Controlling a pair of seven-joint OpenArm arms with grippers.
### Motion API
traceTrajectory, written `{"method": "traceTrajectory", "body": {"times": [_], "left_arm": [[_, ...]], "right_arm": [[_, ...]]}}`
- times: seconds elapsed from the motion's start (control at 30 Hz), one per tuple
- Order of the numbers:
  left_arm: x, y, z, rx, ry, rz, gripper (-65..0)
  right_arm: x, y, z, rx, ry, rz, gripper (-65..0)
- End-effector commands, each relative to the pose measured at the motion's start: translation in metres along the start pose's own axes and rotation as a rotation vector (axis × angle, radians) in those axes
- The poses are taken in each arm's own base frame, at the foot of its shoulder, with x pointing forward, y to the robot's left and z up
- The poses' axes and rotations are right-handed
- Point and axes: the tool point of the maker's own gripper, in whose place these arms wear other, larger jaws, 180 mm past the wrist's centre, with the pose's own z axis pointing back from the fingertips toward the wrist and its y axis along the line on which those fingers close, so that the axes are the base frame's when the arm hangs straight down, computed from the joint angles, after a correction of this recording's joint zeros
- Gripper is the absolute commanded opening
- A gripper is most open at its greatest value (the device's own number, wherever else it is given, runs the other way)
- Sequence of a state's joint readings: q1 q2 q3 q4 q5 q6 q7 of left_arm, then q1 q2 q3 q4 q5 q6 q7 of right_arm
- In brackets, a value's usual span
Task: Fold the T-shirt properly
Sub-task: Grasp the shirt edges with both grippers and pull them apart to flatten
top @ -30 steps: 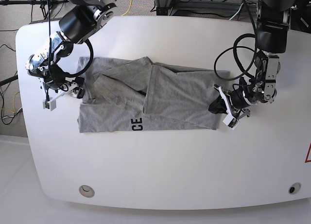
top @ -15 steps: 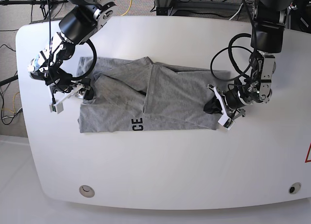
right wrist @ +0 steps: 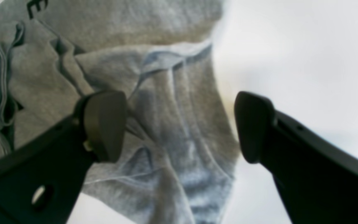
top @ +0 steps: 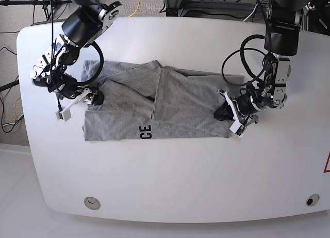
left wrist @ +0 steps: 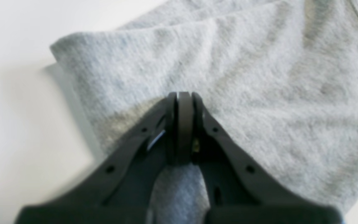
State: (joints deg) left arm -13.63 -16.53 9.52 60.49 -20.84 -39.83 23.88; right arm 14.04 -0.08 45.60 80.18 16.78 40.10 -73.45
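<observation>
Though rumpled and partly folded, T-shirt (top: 154,106) light heather grey, black "CE" near front hem, lying flat on white table (top: 170,181). Left gripper (top: 225,114) pressed shut at one end. Right gripper (top: 77,105) spread wide over opposite edge, gripping nothing.

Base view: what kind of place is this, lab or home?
Likely a robotics lab bench: two arms over a white rounded table, loose cables on the floor behind it, and only a grey T-shirt laid out.
</observation>
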Motion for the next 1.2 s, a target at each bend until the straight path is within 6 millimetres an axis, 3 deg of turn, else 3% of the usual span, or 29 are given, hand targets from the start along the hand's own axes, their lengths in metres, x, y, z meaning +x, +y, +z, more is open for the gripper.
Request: {"method": "traceTrajectory", "body": {"times": [0.0, 0.27, 0.77, 0.9, 0.93, 0.97, 1.03, 1.07, 1.17], "left_arm": [[0.011, 0.003, 0.003, 0.005, -0.018, -0.020, -65.0], [0.011, 0.003, 0.002, 0.004, -0.019, -0.019, -65.0], [0.012, 0.003, 0.002, 0.005, -0.021, -0.018, -65.0], [0.012, 0.002, 0.002, 0.003, -0.022, -0.018, -65.0], [0.012, 0.002, 0.002, 0.003, -0.022, -0.018, -65.0], [0.012, 0.002, 0.002, 0.003, -0.022, -0.018, -65.0], [0.012, 0.002, 0.002, 0.003, -0.022, -0.018, -65.0], [0.012, 0.002, 0.002, 0.002, -0.022, -0.018, -65.0], [0.012, 0.001, 0.002, 0.000, -0.023, -0.017, -65.0]], "right_arm": [[0.001, 0.009, -0.003, 0.021, 0.019, 0.020, -13.7], [-0.001, 0.027, -0.011, 0.060, 0.028, 0.039, -13.7], [-0.005, 0.041, -0.018, 0.088, 0.037, 0.033, -15.2], [-0.005, 0.044, -0.019, 0.092, 0.041, 0.046, -28.7], [-0.004, 0.048, -0.021, 0.097, 0.044, 0.060, -36.7], [-0.004, 0.049, -0.021, 0.098, 0.046, 0.065, -40.3], [-0.004, 0.052, -0.022, 0.101, 0.050, 0.077, -58.2], [-0.003, 0.052, -0.022, 0.101, 0.050, 0.079, -64.0], [-0.002, 0.052, -0.022, 0.099, 0.047, 0.081, -64.9]]}}
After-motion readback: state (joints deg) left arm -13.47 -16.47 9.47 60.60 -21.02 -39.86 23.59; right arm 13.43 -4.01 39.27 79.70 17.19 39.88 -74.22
